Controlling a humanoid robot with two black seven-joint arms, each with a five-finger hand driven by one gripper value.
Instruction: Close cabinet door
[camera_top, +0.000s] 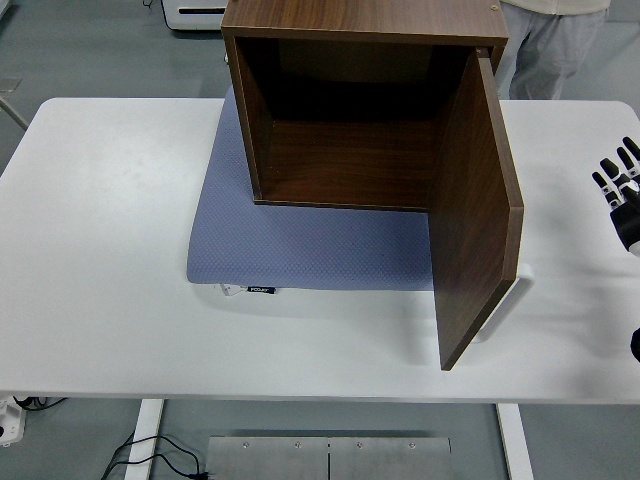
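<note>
A dark brown wooden cabinet (350, 110) stands on a blue-grey mat (300, 245) at the back of the white table (100, 260). Its inside shows nothing in it. The door (478, 210), hinged on the right side, stands wide open and swings out toward the table's near edge. My right hand (622, 195) is at the picture's right edge, well to the right of the door and apart from it, fingers spread and pointing up, holding nothing. My left arm is out of view.
A person's legs (550, 50) stand behind the table at the top right. A white unit (195, 12) sits on the floor at the top. Cables (150, 455) and a metal plate (330, 455) lie below the table's near edge.
</note>
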